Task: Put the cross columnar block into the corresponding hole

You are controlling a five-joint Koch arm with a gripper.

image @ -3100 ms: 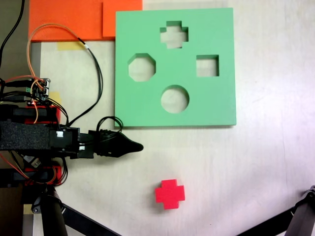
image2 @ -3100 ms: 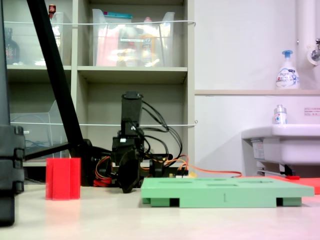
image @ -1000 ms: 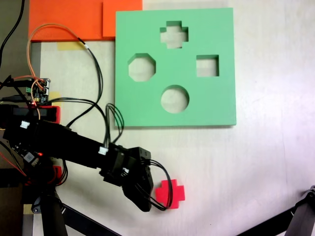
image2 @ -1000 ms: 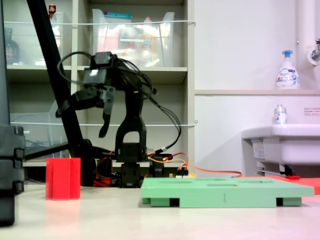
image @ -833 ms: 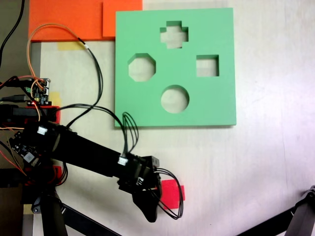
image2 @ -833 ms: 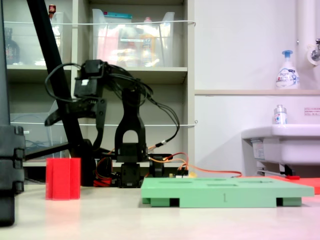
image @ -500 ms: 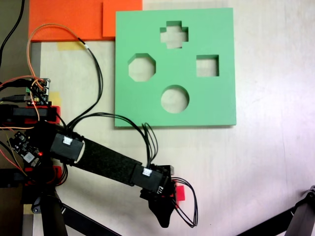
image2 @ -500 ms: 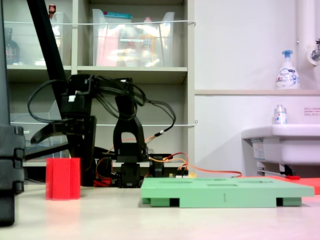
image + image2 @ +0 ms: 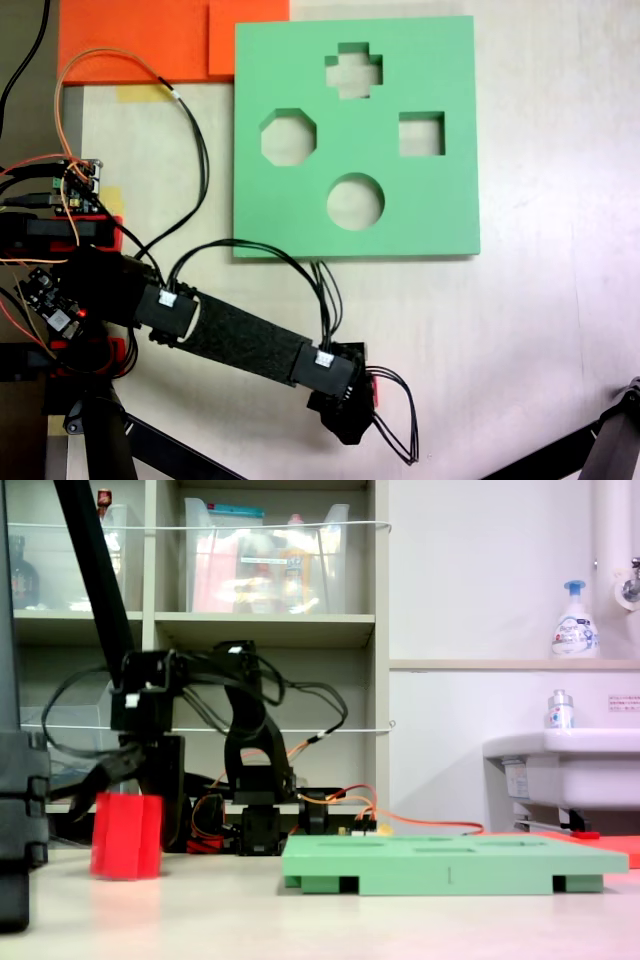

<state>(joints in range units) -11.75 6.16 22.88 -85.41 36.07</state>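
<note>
The cross columnar block (image 9: pixel 125 838) is red and stands on the table at the second exterior view's left. My gripper (image 9: pixel 118 802) is low over its top, open, with one finger (image 9: pixel 88 785) splayed to the block's left and the other by its right side. From above, the gripper (image 9: pixel 347 412) covers the block, and only a red sliver of the block (image 9: pixel 373 386) shows. The corresponding hole (image 9: pixel 353 70) is the plus-shaped cutout near the far edge of the green board (image 9: pixel 450 210), well away from the gripper. The board (image 9: pixel 450 865) lies flat.
The board also has an octagonal cutout (image 9: pixel 288 137), a square cutout (image 9: pixel 421 134) and a round cutout (image 9: pixel 355 201). Orange foam sheets (image 9: pixel 150 40) lie at the top left. Cables and a circuit board (image 9: pixel 80 185) sit by the arm's base. Tripod legs (image 9: pixel 600 445) cross the bottom corners.
The arm swung out from its folded rest, reached over the red block and lowered. The open gripper now sits down around the block's top. The block looks slightly nudged.
</note>
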